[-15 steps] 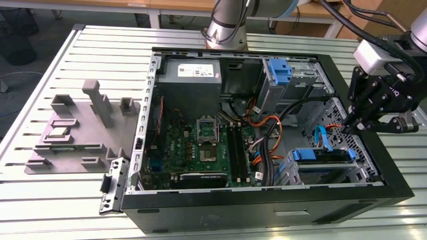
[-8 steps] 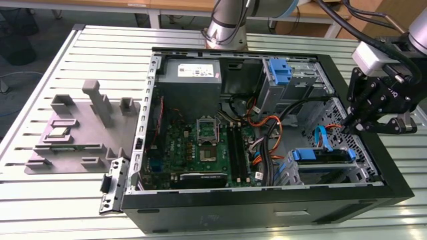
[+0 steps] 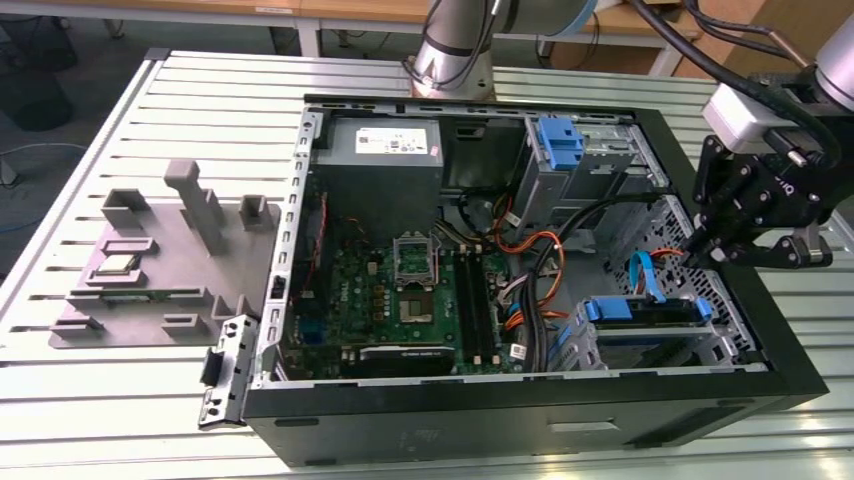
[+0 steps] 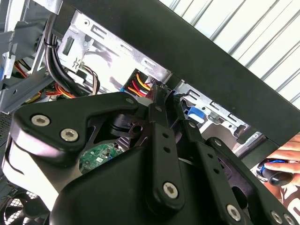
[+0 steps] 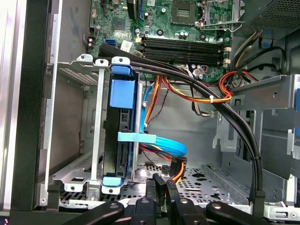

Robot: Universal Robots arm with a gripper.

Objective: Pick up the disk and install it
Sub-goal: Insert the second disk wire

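Slatted metal table (image 3: 107, 400) bears open computer case (image 3: 534, 410); gripper (image 3: 714, 255) jaws pressed together over case.

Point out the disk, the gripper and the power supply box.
disk (image 5: 121, 140), first wrist view, dark side edge.
gripper (image 5: 161, 197), first wrist view, between fingertips.
power supply box (image 3: 380, 140), exterior view, white sticker.

Robotics lab, slotted aluminium table (image 3: 120, 395), opened computer case (image 3: 534, 415), robot arm (image 3: 454, 45)

The slatted surface (image 3: 561, 88) is evenly and brightly lit in the exterior view, with mild glare. The open computer case (image 3: 534, 400) interior is left darker. In the second wrist view, the near black claw (image 4: 164, 101) is sharp, mostly against the computer case.
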